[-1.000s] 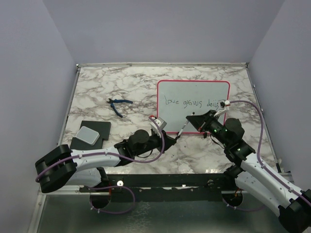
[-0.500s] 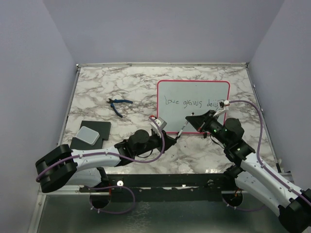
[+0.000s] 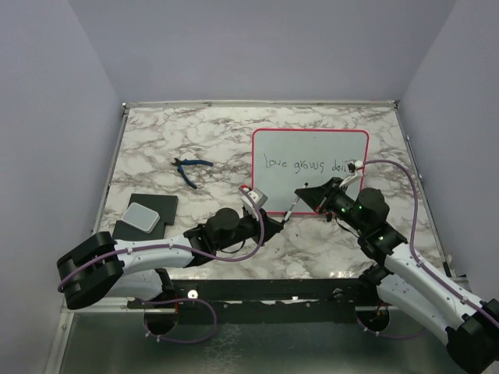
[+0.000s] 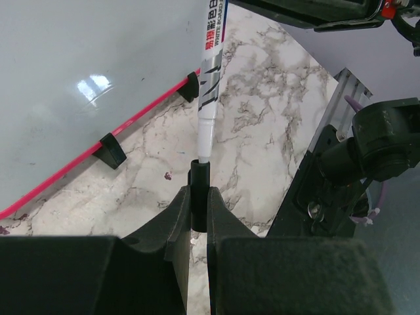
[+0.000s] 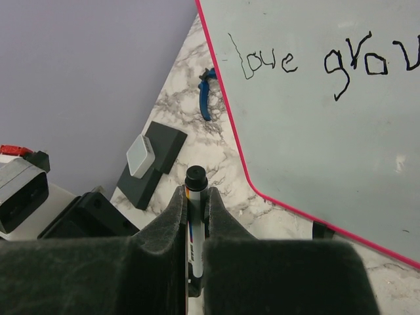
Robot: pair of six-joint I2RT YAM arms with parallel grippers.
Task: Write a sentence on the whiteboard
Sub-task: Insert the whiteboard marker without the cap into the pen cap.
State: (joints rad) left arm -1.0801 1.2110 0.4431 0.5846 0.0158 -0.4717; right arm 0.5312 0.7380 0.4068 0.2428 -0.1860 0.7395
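Observation:
The whiteboard [image 3: 312, 144], white with a red-pink frame, lies flat at the right of the marble table. The sentence [image 3: 304, 164] runs across it in thin dark marker; its last letters sit behind my right arm. A white marker [image 3: 290, 208] hangs just off the board's near edge, between both grippers. My left gripper [image 3: 274, 220] [image 4: 198, 197] is shut on the marker's black cap [image 4: 199, 190]. My right gripper [image 3: 302, 195] [image 5: 195, 197] is shut on the marker's barrel [image 5: 195, 236], whose black end [image 5: 195, 177] pokes past the fingertips. Two black clips [image 4: 109, 151] sit on the board's edge.
Blue-handled pliers [image 3: 191, 167] lie left of the board. A dark flat pad [image 3: 156, 206] carrying a grey eraser block [image 3: 141, 216] sits at the near left. Walls enclose the table on the left, back and right.
My right gripper has shifted slightly left and nearer with the marker, covering a little more of the sentence's end. The left arm has held still.

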